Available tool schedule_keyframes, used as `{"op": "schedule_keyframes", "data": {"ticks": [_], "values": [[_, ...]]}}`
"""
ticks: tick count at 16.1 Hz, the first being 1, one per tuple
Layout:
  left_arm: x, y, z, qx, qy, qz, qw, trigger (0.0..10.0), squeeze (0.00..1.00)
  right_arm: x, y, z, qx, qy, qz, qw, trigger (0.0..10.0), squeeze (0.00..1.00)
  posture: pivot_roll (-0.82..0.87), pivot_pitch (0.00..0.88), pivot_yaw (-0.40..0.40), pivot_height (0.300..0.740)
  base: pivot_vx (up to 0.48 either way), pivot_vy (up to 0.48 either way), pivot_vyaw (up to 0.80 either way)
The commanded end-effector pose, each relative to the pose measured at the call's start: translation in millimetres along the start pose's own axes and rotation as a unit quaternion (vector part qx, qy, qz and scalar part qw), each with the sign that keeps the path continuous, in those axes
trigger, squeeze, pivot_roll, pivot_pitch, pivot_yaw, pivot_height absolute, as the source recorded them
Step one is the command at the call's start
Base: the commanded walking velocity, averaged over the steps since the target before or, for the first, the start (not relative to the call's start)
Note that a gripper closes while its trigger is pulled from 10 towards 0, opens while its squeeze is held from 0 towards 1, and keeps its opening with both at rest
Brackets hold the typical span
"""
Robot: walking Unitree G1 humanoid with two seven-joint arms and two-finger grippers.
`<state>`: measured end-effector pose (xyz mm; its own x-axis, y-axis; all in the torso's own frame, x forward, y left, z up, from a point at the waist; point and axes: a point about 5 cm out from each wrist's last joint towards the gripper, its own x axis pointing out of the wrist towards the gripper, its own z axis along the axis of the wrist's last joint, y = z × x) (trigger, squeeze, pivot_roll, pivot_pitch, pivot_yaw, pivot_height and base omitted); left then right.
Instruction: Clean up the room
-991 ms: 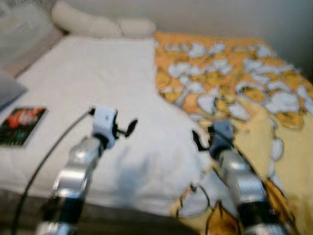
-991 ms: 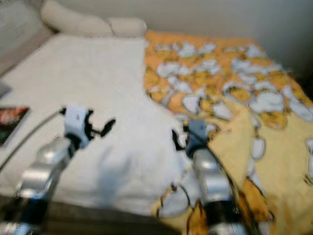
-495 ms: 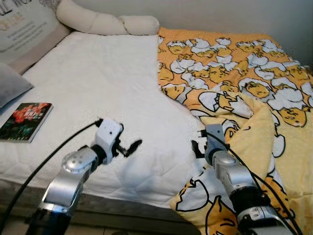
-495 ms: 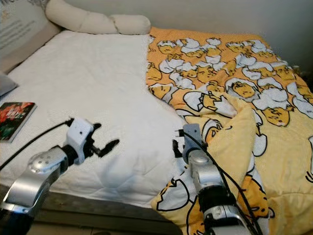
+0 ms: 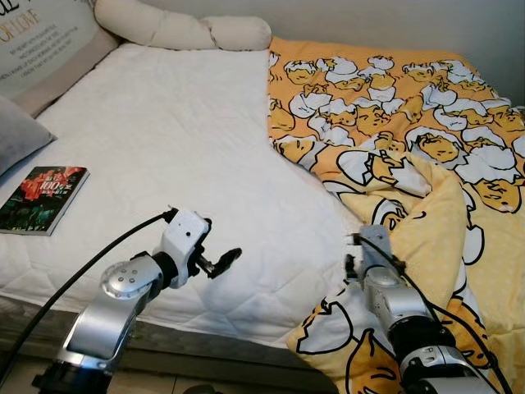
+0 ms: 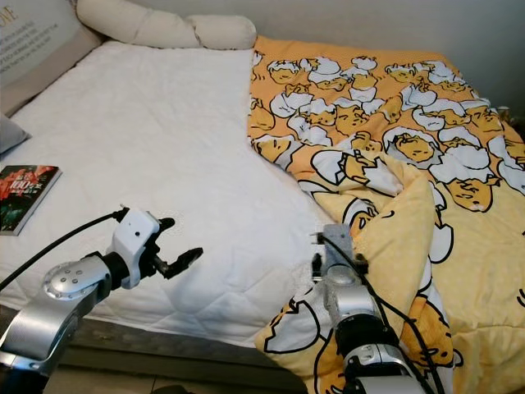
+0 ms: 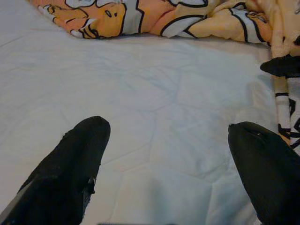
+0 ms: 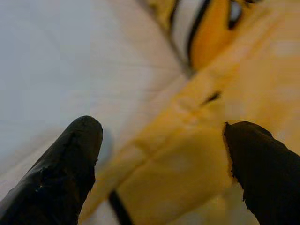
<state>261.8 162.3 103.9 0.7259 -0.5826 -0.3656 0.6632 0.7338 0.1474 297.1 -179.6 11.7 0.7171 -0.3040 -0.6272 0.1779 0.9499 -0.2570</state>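
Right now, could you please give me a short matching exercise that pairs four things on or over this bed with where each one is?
Things:
1. book
2. blanket
3. long pillow
4. left gripper

Places:
A. spread over the robot's right half of the bed
B. hovering over the white mattress near the front edge, jaws open
C. flat on the mattress at the robot's far left
D. along the head of the bed by the wall

Pairs: 1-C, 2-A, 3-D, 4-B
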Motion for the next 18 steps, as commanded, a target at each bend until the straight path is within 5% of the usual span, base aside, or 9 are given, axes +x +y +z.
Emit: {"op": "schedule_keyframes", "data": {"ticks": [1, 7, 8, 9, 10, 18], "values": [[-0.9, -3.4, 1.1, 0.002, 0.001, -0.013, 1.0, 10.0, 0.0, 1.2, -6.3, 0.0, 0.007, 0.0, -0.018, 1.0, 10.0, 0.0, 0.07, 0.0, -0.047, 0.74, 0.0, 0.0, 0.0], [-2.0, -10.0, 1.6, 0.002, 0.002, -0.052, 0.999, 10.0, 0.0, 4.8, -11.4, -18.8, 0.016, 0.041, -0.007, 0.999, 9.5, 0.0, 0.07, 0.0, -0.044, 0.74, 0.0, 0.0, 0.0], [-3.7, -14.3, 0.8, 0.001, 0.008, -0.078, 0.997, 10.0, 0.0, 6.3, -12.0, -23.7, 0.011, 0.05, 0.002, 0.999, 4.1, 0.0, 0.07, 0.0, -0.046, 0.74, 0.0, 0.0, 0.0], [-5.0, -15.9, 0.1, 0.002, 0.013, -0.092, 0.996, 10.0, 0.0, 7.3, -12.2, -26.8, 0.013, 0.057, 0.007, 0.998, 2.5, 0.0, 0.07, 0.0, -0.046, 0.74, 0.0, 0.0, 0.0], [-5.9, -15.8, -0.5, 0.005, 0.017, -0.098, 0.995, 10.0, 0.0, 8.2, -11.9, -28.9, 0.019, 0.065, 0.016, 0.998, 0.0, 0.0, 0.07, 0.0, -0.046, 0.74, 0.0, 0.0, 0.0], [-8.4, -12.0, -0.8, 0.007, 0.026, -0.1, 0.995, 10.0, 0.0, 11.8, -10.3, -24.4, 0.035, 0.067, 0.051, 0.996, 0.0, 0.0, 0.08, 0.0, -0.052, 0.74, 0.0, 0.0, 0.0]]}}
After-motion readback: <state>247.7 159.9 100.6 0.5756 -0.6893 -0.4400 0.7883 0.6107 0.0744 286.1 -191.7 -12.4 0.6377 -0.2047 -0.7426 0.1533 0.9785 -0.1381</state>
